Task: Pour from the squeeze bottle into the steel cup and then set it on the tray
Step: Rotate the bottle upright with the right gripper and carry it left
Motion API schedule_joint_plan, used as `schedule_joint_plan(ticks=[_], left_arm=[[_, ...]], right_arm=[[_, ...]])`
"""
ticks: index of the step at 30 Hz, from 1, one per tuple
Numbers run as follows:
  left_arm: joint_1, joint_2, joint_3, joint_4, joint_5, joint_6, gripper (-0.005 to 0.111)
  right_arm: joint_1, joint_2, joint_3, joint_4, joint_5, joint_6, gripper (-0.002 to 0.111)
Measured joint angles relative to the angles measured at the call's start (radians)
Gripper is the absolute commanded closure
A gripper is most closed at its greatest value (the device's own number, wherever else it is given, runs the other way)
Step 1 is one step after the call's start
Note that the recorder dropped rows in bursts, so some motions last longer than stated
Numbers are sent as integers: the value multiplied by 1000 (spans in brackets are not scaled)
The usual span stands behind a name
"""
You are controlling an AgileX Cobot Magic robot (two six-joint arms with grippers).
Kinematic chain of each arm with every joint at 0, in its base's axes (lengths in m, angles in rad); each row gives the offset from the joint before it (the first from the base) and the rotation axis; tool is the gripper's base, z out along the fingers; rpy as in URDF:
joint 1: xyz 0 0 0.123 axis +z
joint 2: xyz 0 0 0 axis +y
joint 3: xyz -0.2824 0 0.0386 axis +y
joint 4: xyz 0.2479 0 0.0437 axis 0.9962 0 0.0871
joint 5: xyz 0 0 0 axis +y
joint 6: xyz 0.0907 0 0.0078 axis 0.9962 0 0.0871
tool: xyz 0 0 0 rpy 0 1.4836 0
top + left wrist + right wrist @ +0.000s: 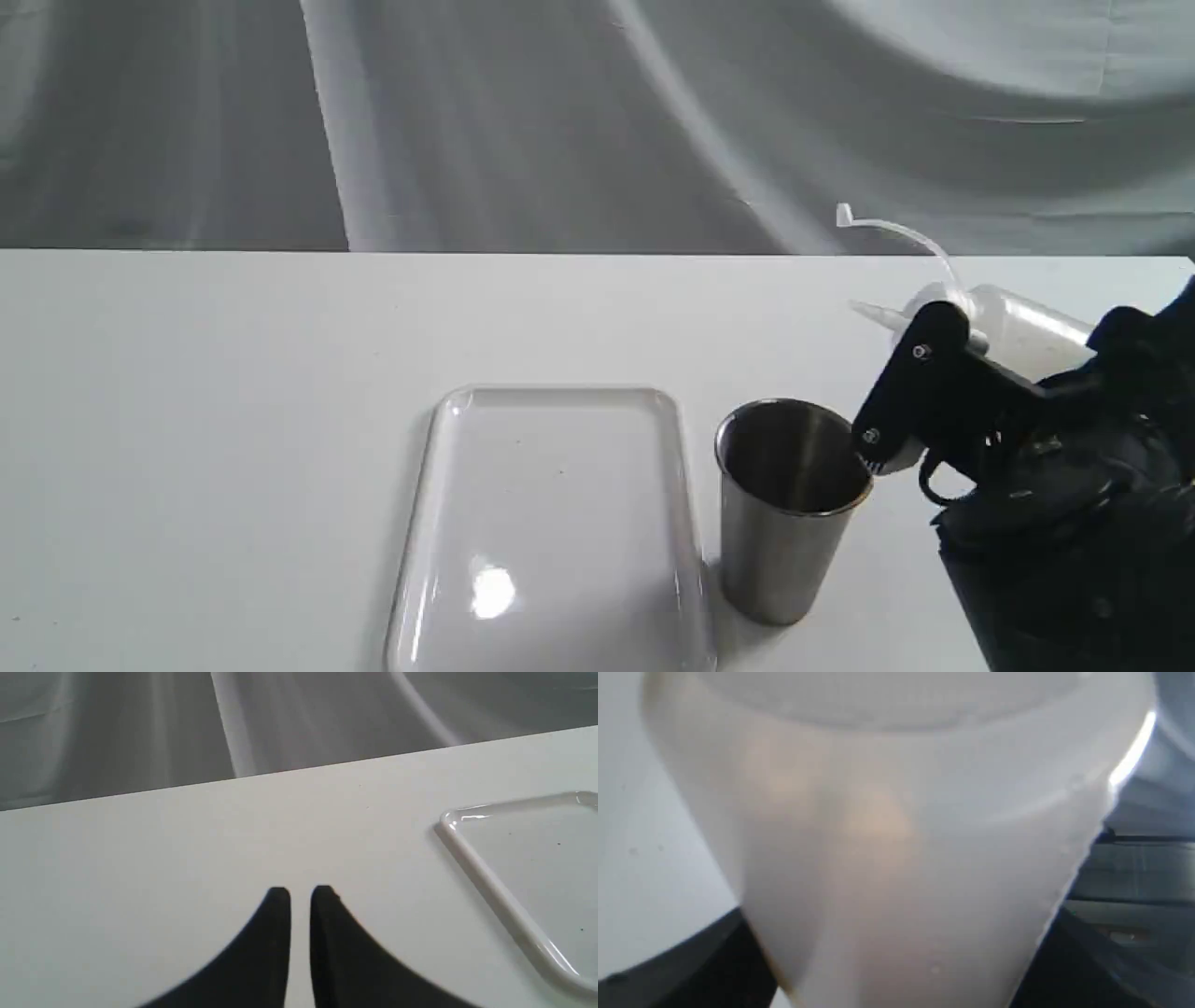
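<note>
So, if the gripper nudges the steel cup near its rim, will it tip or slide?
Probably tip: the steel cup is tall and narrows toward its base. No liquid shows inside, so likely light and easily shoved.

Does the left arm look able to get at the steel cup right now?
Probably not cleanly. The left gripper hangs across the tray from the steel cup, whose rim the right gripper, holding the squeeze bottle, crowds.
</note>
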Motion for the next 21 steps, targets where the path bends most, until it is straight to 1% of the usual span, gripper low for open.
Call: schedule_joint_plan(ticks=[9, 16, 21], left_arm=[[0, 0, 0, 0, 0, 0, 98], [0, 0, 0, 0, 0, 0, 98], [0, 0, 0, 0, 0, 0, 98]], right_arm=[[0, 0, 0, 22, 0, 291, 55], [0, 0, 0, 24, 0, 555, 55], [0, -22, 0, 24, -2, 697, 55]])
